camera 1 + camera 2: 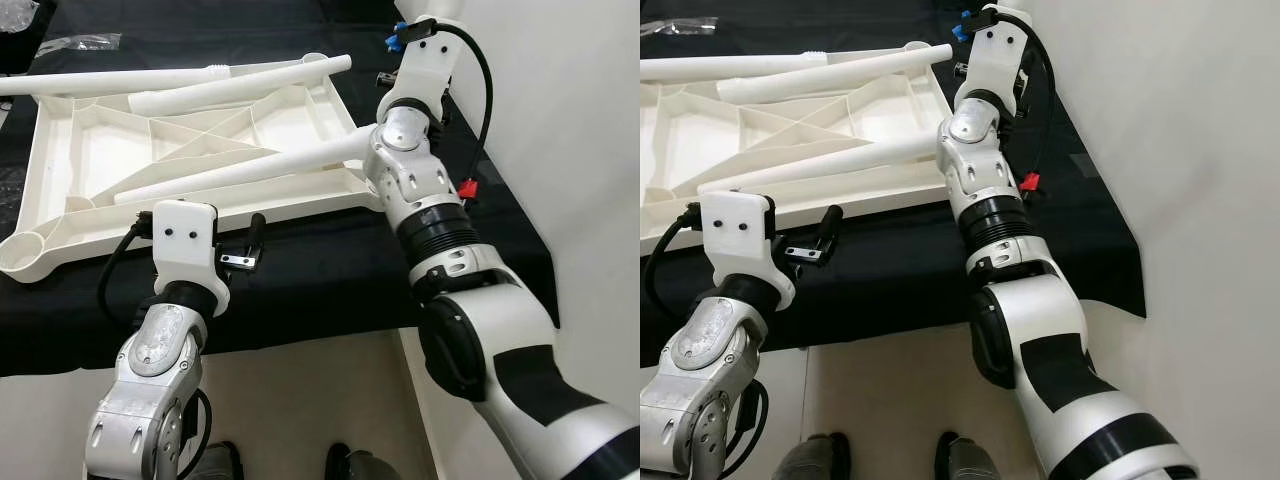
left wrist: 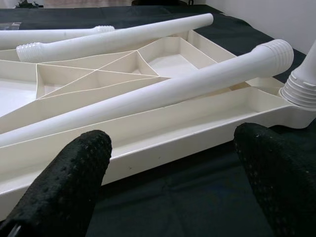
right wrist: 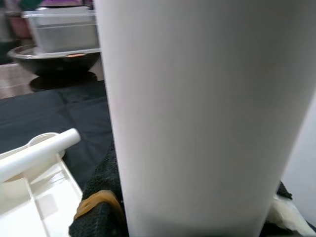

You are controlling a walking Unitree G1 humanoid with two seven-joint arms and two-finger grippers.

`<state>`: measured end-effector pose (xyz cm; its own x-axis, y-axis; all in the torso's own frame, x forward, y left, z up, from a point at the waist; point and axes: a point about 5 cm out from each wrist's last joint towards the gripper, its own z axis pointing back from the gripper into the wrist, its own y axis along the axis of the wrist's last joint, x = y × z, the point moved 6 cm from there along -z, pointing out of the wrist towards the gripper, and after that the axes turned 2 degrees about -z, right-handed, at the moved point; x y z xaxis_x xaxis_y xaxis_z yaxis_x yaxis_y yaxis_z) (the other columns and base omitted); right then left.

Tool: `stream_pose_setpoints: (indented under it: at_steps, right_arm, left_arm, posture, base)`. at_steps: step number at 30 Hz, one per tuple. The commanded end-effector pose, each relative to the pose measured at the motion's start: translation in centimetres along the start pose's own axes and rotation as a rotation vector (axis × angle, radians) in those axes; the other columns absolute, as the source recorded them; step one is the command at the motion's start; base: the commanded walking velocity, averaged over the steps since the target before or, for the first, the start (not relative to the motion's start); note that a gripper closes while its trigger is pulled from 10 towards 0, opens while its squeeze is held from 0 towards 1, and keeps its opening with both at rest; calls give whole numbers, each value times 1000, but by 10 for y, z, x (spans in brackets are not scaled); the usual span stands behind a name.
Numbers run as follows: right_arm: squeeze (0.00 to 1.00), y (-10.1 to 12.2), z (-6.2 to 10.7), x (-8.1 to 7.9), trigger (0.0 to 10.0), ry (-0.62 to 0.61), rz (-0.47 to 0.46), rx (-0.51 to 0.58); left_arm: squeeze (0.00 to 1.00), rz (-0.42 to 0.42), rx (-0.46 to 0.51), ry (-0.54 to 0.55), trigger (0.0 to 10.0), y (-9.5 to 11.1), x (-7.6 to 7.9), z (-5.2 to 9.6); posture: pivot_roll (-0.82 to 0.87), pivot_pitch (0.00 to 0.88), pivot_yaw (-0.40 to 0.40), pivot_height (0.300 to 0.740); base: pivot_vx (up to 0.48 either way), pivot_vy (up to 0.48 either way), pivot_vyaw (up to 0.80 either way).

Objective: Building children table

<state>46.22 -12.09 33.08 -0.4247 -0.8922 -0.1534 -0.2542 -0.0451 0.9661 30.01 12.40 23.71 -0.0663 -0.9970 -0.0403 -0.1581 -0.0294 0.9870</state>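
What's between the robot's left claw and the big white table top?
Just bare black cloth. In the left wrist view, the open left claw faces the table top's near edge, with only cloth between them.

One ribbed white tabletop (image 1: 60, 150), four white legs (image 1: 240, 88).

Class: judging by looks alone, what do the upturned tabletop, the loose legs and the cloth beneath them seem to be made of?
Tabletop: probably moulded plastic, off-white and matt; its underside shows thin ribs. Legs: likely the same plastic, smooth tubes with ridged threaded ends. Cloth: seemingly black woven fabric, dull, draping over the edge.
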Motion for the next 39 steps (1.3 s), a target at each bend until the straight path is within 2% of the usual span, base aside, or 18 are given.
stream_pose_setpoints:
  at_steps: [1,4,5,8,9,11,12,13,14,17,20,25,29,32,37,39]
  right_arm:
    - [0,-51,8,22,10000,-160,55,-159]
    - [0,-51,10,24,10000,-193,43,-161]
    - [0,-52,12,28,10000,-243,11,-175]
    - [0,-52,14,33,10000,-303,6,-186]
    - [0,-49,16,36,10000,-343,-13,-167]
    - [0,-38,19,40,10000,-409,41,-110]
    - [0,-35,20,41,10000,-427,58,-95]
    - [0,-37,21,39,10000,-428,27,-116]
    - [0,-37,21,39,10000,-428,27,-116]
    - [0,-43,25,34,10000,-431,-34,-159]
    - [0,-44,29,31,10000,-442,-20,-168]
    - [0,-43,33,28,10000,-451,-28,-175]
    - [0,-35,37,24,10000,-471,7,-138]
    - [0,-24,42,15,10000,-456,53,-79]
    - [0,-13,45,3,10000,-416,13,-39]
    - [0,1,44,1,10000,-403,-15,6]
  left_arm:
    - [0,0,2,-8,10000,0,1,1]
    - [0,-1,3,-7,10000,1,1,1]
    - [0,6,0,-6,10000,0,1,1]
    - [0,19,-20,-32,10000,-3,5,2]
    - [0,52,-53,-90,10000,-9,14,3]
    - [0,113,-110,-252,10000,-19,40,12]
    - [0,127,-123,-293,10000,-21,46,15]
    - [0,119,-122,-337,10000,-21,52,18]
    - [0,119,-122,-337,10000,-21,52,18]
    - [0,103,-139,-485,10000,-26,73,33]
    - [0,113,-156,-539,10000,-30,81,42]
    - [0,112,-164,-520,10000,-33,81,42]
    - [0,105,-158,-495,10000,-33,78,39]
    - [0,88,-155,-496,10000,-33,77,39]
    - [0,86,-156,-497,10000,-34,77,40]
    - [0,79,-154,-499,10000,-34,78,41]
  posture:
    - [45,255,-81,740]
    - [45,255,-81,740]
    - [49,253,-81,740]
    - [52,251,-82,740]
    - [52,247,-79,740]
    - [54,240,-79,740]
    - [54,240,-79,740]
    - [56,238,-81,740]
    - [56,238,-81,740]
    - [56,238,-81,740]
    - [59,228,-85,740]
    - [57,224,-87,740]
    - [59,216,-92,740]
    - [61,214,-94,740]
    - [59,212,-95,740]
    - [59,211,-97,740]
  base:
    - [0,0,0]
    - [0,0,0]
    - [0,0,0]
    - [0,0,0]
    - [0,0,0]
    - [0,0,0]
    - [0,0,0]
    - [0,0,0]
    - [0,0,0]
    - [0,0,0]
    - [0,0,0]
    - [0,0,0]
    - [0,0,0]
    - [0,0,0]
    - [0,0,0]
    - [0,0,0]
